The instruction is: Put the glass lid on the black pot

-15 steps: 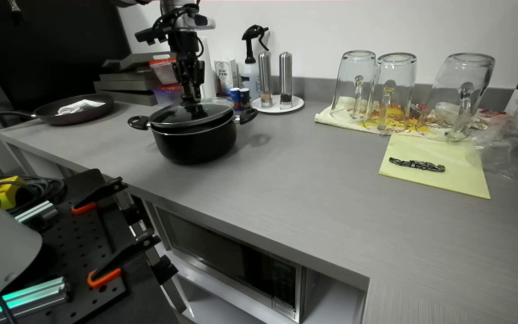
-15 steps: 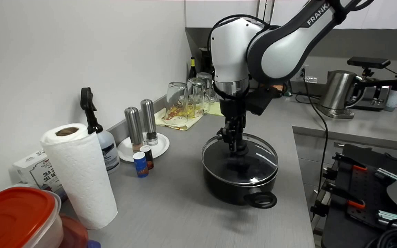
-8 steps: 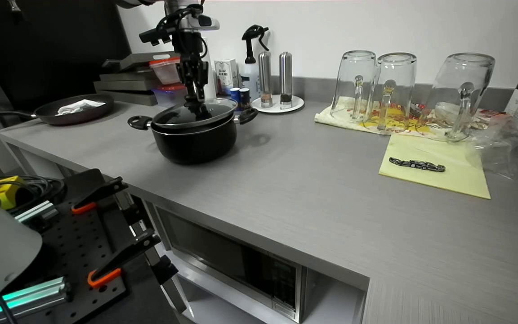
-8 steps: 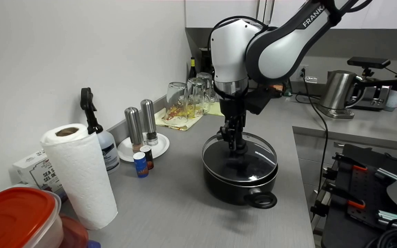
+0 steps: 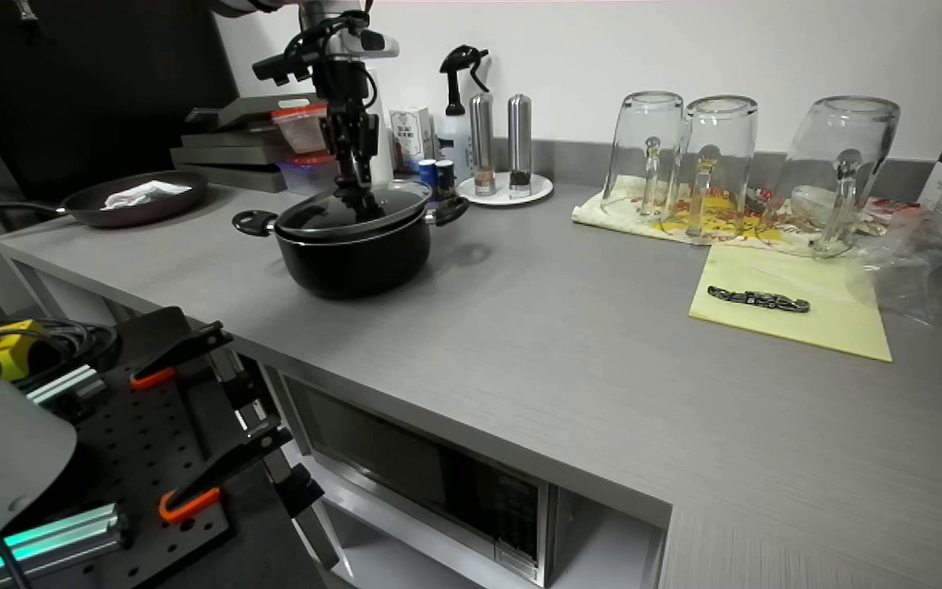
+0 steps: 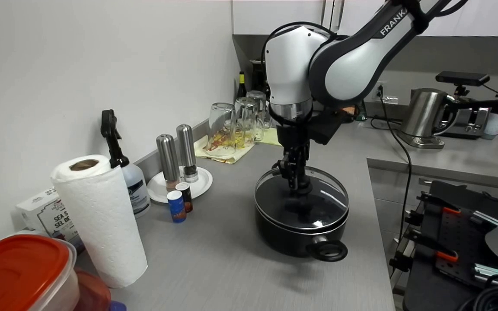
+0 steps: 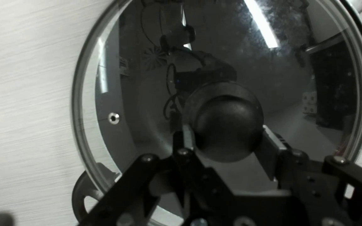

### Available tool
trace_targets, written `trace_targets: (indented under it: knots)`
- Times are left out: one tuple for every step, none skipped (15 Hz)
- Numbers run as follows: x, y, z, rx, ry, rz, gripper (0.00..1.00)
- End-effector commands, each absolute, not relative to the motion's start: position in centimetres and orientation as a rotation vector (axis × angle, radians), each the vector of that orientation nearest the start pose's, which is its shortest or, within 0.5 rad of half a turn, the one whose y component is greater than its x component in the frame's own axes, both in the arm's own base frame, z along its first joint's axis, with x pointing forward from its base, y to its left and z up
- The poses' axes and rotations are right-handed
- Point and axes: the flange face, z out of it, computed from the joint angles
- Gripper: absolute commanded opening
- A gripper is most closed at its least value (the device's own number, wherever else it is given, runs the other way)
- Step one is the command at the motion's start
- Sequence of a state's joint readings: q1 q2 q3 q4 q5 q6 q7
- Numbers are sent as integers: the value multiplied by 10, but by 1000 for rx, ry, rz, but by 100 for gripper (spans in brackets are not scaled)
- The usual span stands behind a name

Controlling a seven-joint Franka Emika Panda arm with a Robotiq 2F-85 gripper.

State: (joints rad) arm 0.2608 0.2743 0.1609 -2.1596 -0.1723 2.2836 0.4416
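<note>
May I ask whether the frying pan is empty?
Not empty: a crumpled white cloth or paper lies in the pan in an exterior view.

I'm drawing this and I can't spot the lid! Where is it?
In an exterior view, the lid is right of centre, over the pot; in the wrist view, the gripper pinches its knob.

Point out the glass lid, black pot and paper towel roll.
Glass lid (image 7: 228,128): wrist view, on its black centre knob.
Black pot (image 5: 355,266): an exterior view, on its outer wall.
Paper towel roll (image 6: 101,224): an exterior view, on its white side.
</note>
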Motion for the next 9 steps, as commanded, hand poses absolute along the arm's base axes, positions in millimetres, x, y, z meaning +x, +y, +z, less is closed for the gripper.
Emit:
trace_targets:
  knots:
    - [496,225,265,-3265,-228,149,25]
    - [493,226,265,-3262,-238,151,25]
    - [492,227,265,-3260,-248,153,25]
    - [490,229,264,-3258,-258,154,25]
    - [490,230,264,-3256,-265,157,25]
    - [489,232,263,-3254,-272,160,25]
    - [489,233,263,-3253,-280,162,25]
    - [488,234,262,-3252,-289,164,25]
    - [488,235,262,-3250,-298,166,25]
